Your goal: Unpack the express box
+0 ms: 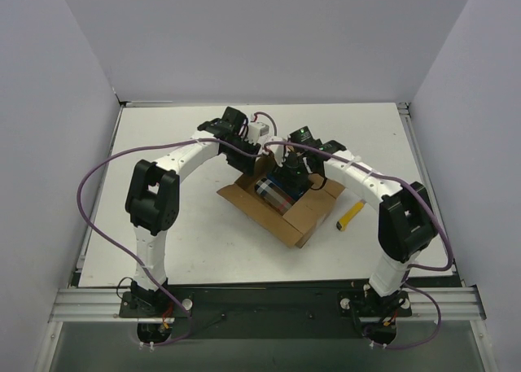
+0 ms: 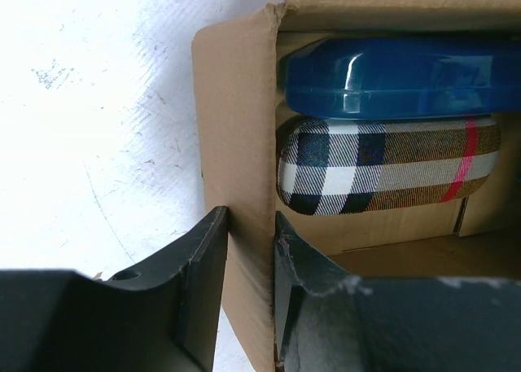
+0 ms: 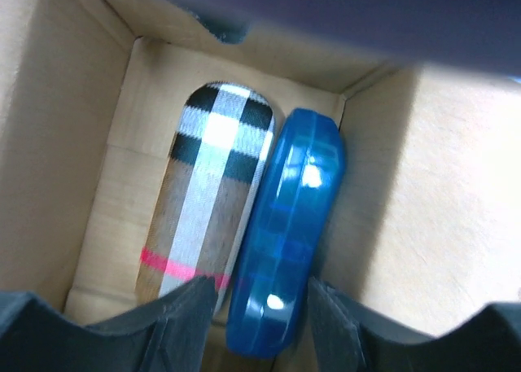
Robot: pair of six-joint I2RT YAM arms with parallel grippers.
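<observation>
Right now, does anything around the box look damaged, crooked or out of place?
Slightly: the express box sits diagonally on the table, and a corner of its rim looks ragged in the left wrist view. The plaid case and blue case inside lie neatly.

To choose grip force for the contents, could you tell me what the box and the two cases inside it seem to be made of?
The express box: matte brown cardboard, with ragged cut edges. The plaid case: likely a woven fabric covering, with a dull finish and fine texture. The blue case: probably hard glossy plastic, given its sharp highlights.
</observation>
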